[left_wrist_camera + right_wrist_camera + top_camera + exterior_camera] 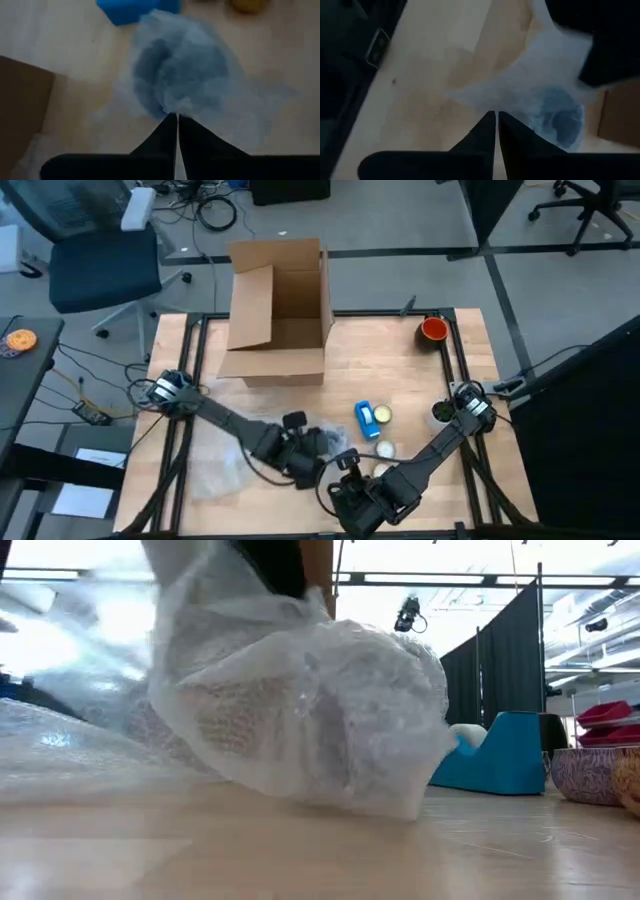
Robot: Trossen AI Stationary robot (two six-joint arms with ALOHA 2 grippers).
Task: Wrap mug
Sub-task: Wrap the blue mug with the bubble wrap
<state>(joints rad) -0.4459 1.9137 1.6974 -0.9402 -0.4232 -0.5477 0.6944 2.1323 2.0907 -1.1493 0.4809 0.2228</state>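
Left wrist view showed you the left gripper (177,116) pinched closed on the bubble wrap (185,75) around the mug, the right gripper (496,114) closed too.

Overhead, tabletop, 2 wrist views.

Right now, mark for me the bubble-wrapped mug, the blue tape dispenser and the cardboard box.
bubble-wrapped mug (300,710): low view, on the front face of the wrapped bundle.
blue tape dispenser (500,752): low view, on its blue side wall.
cardboard box (278,310): high view, on the open box's inner wall.
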